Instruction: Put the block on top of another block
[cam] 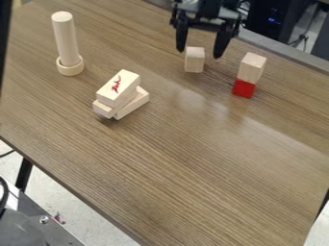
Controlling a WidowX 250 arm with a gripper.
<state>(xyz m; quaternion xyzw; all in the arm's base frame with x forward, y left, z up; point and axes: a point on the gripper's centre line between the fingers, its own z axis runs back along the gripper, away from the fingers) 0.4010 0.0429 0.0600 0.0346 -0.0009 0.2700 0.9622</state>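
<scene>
Your black two-finger gripper [200, 52] hangs at the top of the frame, just right of center, its jaws spread wide and grasping nothing, above a bench [193, 168] with streaky brown wood grain. Below you, between the lines of the jaws, a small upright block of pale, smooth wood [195, 61] stands on the bench. To its right in the frame, a second pale wooden block [251, 67], flat-faced and square-edged, rests on top of a bright red block [243, 88], the two touching. At upper left, you have a round wooden rod [66, 38] standing upright in a ring-shaped wooden base [70, 68]. Left of center, oblong wooden blocks lie stacked at differing angles, the top one [118, 88] bearing a red scrawl on its pale face.
</scene>
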